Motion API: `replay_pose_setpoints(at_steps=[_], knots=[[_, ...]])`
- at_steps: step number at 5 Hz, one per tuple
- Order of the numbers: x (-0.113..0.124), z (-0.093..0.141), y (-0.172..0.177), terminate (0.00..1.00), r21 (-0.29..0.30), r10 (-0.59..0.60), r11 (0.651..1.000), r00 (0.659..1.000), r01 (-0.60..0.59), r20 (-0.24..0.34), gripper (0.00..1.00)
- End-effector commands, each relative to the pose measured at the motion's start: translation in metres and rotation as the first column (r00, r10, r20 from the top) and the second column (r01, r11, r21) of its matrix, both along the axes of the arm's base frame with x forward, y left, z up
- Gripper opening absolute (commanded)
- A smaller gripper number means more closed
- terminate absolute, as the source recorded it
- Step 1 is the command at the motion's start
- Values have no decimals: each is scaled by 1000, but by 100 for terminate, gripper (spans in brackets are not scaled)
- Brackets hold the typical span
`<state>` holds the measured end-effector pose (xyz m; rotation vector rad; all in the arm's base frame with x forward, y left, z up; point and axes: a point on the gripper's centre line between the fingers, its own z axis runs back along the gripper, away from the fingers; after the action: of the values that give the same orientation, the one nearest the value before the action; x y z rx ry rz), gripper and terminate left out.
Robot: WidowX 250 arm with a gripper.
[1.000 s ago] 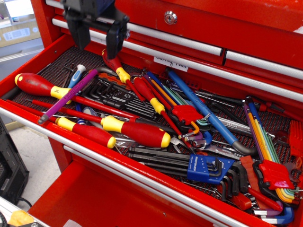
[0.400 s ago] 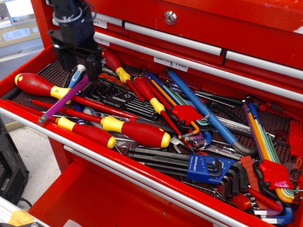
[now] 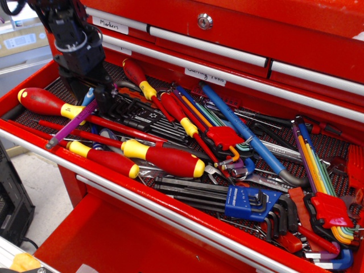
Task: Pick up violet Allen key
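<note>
The violet Allen key [image 3: 70, 125] lies slanted across the left end of the open red drawer [image 3: 170, 211]. Its greyish tip is near the front rim and it rests over a red-and-yellow screwdriver [image 3: 42, 102]. My black gripper [image 3: 89, 98] is low over the key's upper end. One finger stands on each side of the rod, and the jaws are open. The gripper hides the key's upper end. I cannot tell whether the fingers touch the key.
The drawer holds several red-and-yellow screwdrivers [image 3: 165, 160], a long blue key [image 3: 244, 134], black hex keys in a blue holder [image 3: 245, 202] and rainbow key sets in red holders [image 3: 330, 208]. Closed red drawers [image 3: 239, 34] rise behind.
The gripper has moved left and down from above the drawer's back edge onto the upper end of the violet key. The key and the other tools have not moved.
</note>
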<state>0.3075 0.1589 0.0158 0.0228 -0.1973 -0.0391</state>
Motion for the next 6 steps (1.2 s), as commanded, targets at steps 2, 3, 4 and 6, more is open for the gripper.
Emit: replay_pose_setpoints(at_steps=[2,3,4,6], knots=[[7,-2,6,0,-28,7,1000,1000,-6,23,0],[6,2,4,0,-24,13,1000,1000,-13,12,0],[8,14,2,0,4,17,1000,1000,-17,6,0],[15,58,-9,0,87,39,996,999,-38,-9,0]])
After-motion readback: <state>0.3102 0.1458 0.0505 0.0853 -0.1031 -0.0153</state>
